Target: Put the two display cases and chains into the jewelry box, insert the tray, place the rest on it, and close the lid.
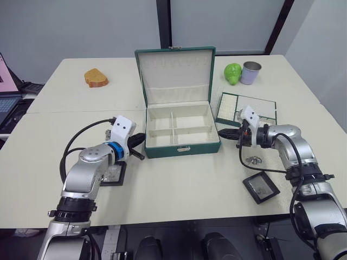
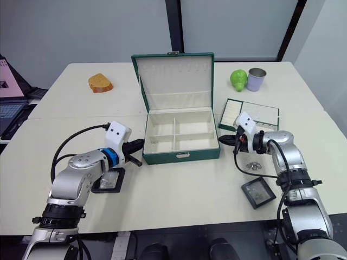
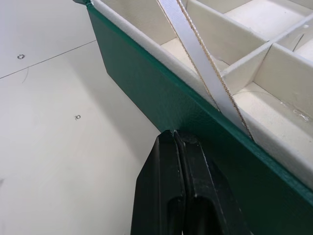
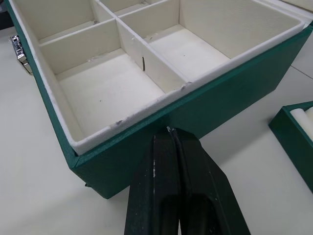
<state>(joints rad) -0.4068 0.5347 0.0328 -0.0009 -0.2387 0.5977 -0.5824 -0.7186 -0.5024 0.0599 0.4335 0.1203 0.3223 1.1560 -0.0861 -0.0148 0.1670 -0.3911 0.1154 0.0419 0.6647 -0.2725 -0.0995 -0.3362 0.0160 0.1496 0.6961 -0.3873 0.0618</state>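
Note:
The dark green jewelry box (image 1: 182,148) stands open mid-table, its cream compartments bare and its lid (image 1: 174,73) upright behind. My left gripper (image 1: 139,138) is shut, its tips touching the box's left wall (image 3: 146,93). My right gripper (image 1: 224,132) is shut too, tips against the right wall (image 4: 146,147). The tray (image 1: 246,106) lies right of the box. One display case (image 1: 261,187) sits near the front right. Another display case (image 1: 113,174) is partly hidden under my left forearm. A small chain clump (image 1: 253,160) lies below my right wrist.
At the back of the table are a brown bread-like lump (image 1: 96,78) on the left, and a green round object (image 1: 233,73) with a metal cup (image 1: 250,72) on the right. A laptop (image 1: 6,103) sits past the left edge.

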